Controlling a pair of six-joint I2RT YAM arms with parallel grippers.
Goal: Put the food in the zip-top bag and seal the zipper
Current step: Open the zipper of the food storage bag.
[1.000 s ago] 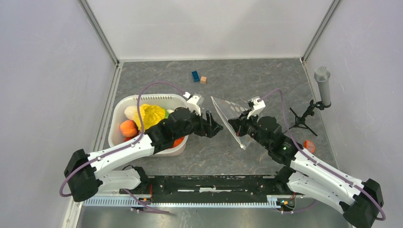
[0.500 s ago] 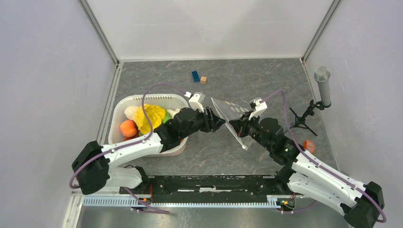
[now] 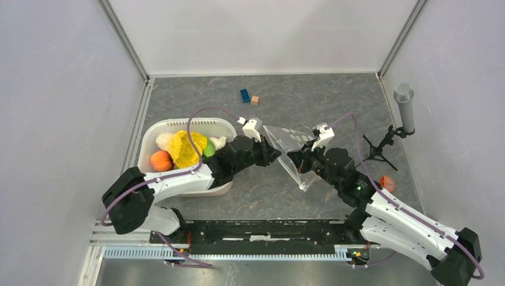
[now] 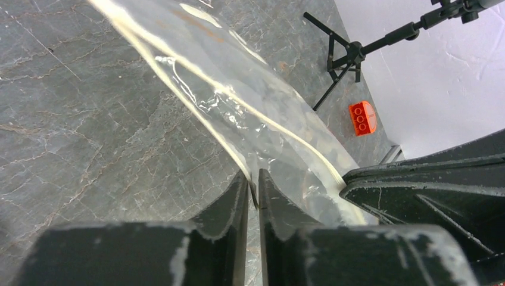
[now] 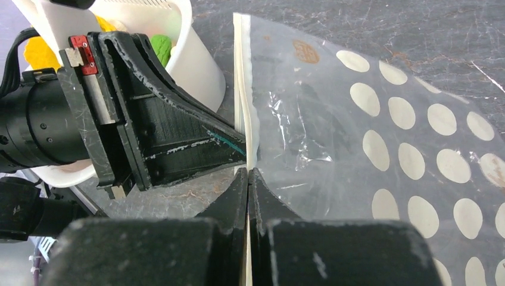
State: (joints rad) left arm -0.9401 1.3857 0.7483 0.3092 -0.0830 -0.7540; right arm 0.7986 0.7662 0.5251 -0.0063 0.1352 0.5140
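1. Grey marbled table [image 3: 333, 95], pale walls on three sides. Both arms reach in from the near edge & meet about mid-table.
2. Zip-top bag [image 3: 290, 143] is up off the table, tilted, hanging between the two grippers. Clear film w/ white round dots; looks flat.
3. Left gripper [image 4: 253, 179]: jaws drawn nearly together, only a thin slit left. The bag's mouth edge runs right into that slit, so it's pinching the film.
4. Right gripper [image 5: 248, 176]: jaws fully together, clamped on the same mouth edge from the opp. side. Its tips sit just beside the left one's tips.
5. Zipper [image 5: 243, 89]: pale strip along that edge, running up & away from both grips. Can't tell if it's pressed closed.
6. Food [image 3: 178, 152] sits in the white basket [image 3: 178, 121] at the left, well apart from the bag: yellow crinkled piece [image 3: 186, 148], peach [image 3: 161, 161], green piece [image 3: 208, 149]. Left arm lies over the basket's near right corner.
7. Far side: blue brick [image 3: 245, 95] & wooden cube [image 3: 255, 100], close together.
8. Right side: mic [image 3: 405, 107] on a small tripod near the wall, orange brick [image 3: 387, 183] on the table near it.
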